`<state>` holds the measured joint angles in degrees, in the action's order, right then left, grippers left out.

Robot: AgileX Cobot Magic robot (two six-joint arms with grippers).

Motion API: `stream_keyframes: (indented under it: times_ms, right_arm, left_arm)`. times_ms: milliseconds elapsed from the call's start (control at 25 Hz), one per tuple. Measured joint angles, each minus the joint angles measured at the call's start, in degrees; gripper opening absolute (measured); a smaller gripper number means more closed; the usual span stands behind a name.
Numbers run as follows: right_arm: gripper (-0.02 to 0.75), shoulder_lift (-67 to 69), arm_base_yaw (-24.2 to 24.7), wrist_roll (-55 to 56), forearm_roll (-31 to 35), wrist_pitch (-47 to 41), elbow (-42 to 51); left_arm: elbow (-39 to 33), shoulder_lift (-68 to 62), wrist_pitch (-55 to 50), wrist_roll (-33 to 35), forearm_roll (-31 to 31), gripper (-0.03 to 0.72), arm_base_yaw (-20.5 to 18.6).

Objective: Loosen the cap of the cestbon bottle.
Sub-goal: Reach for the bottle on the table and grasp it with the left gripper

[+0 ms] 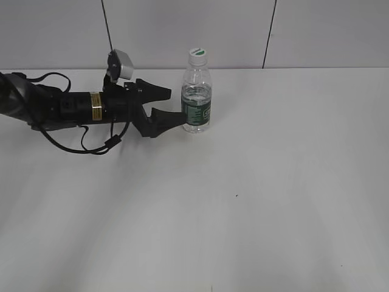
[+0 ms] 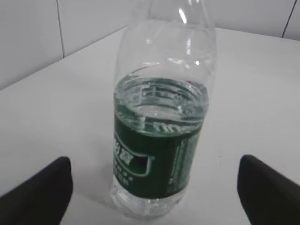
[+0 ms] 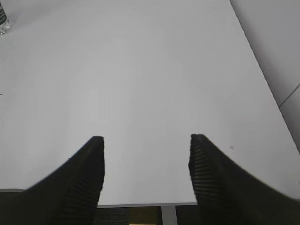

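The cestbon bottle (image 1: 197,100) stands upright on the white table near the back, clear and ribbed with a dark green label, about half full of water. Its white cap (image 1: 197,56) with a green mark sits on the neck. My left gripper (image 1: 177,103) is open, level with the label, its fingers just left of the bottle. In the left wrist view the bottle (image 2: 159,140) fills the middle between the two open fingers (image 2: 154,183), which do not touch it; the cap is cut off at the top. My right gripper (image 3: 145,159) is open and empty over the table's edge.
The white table (image 1: 255,194) stretches to the right and front. A white tiled wall (image 1: 182,30) rises just behind the bottle. The right wrist view shows the table's edge (image 3: 140,202) under the fingers and the bottle's base (image 3: 3,23) at the far left.
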<state>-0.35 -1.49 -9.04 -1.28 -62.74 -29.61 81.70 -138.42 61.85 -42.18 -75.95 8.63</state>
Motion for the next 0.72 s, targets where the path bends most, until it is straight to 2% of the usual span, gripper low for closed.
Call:
stream_keyframes:
  times_ms: [720]
  right_arm:
    - [0.443, 0.0, 0.0, 0.8, 0.0, 0.0, 0.0]
  left_arm:
    - [9.9, -4.7, -2.9, -2.7, 0.9, 0.62, 6.9]
